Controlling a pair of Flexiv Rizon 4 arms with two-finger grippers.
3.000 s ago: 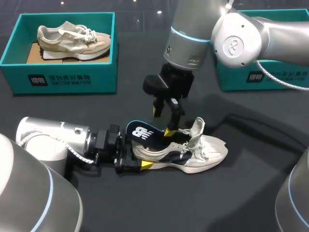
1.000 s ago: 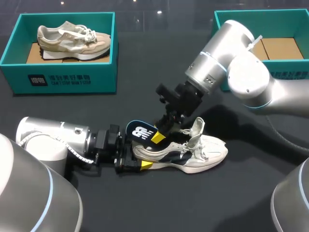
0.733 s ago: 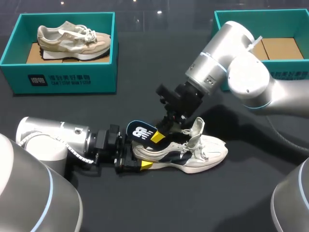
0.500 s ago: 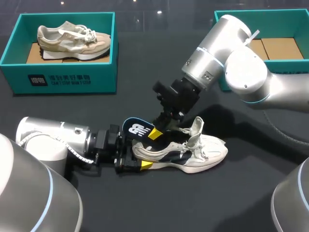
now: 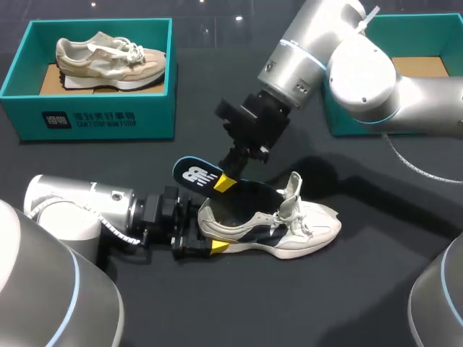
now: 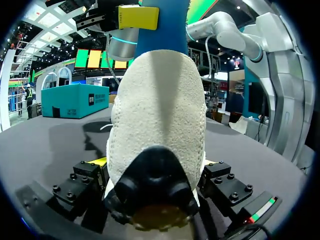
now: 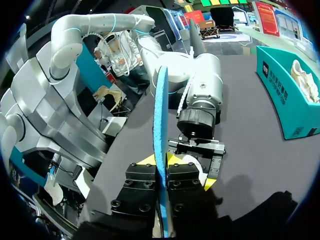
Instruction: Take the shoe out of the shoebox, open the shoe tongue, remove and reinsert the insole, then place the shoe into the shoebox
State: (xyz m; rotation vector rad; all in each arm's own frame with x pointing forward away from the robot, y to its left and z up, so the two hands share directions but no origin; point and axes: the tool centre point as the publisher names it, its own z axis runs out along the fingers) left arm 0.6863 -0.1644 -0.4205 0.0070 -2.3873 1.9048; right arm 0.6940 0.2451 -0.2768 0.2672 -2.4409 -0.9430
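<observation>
A white and navy shoe (image 5: 278, 224) sits upright on the dark table, toe to the right, tongue pulled up. My left gripper (image 5: 205, 237) stands wide at the heel, one finger on each side of it; in the left wrist view the heel (image 6: 156, 125) fills the space between the fingers of that gripper (image 6: 152, 164). My right gripper (image 5: 226, 181) hangs above the shoe's opening, shut on the insole (image 5: 194, 176), which is dark with a white logo on top and blue beneath. From the right wrist the insole (image 7: 160, 115) stands edge-on, pinched in the gripper (image 7: 161, 167).
A teal shoebox (image 5: 94, 116) at the back left holds a beige shoe (image 5: 108, 58). A second teal shoebox (image 5: 423, 20) at the back right is partly covered by my right arm. My left arm (image 5: 79, 210) lies low along the front left.
My right gripper closed on the insole and drew it up and to the left, partly out of the shoe. The shoe and my left gripper stayed put.
</observation>
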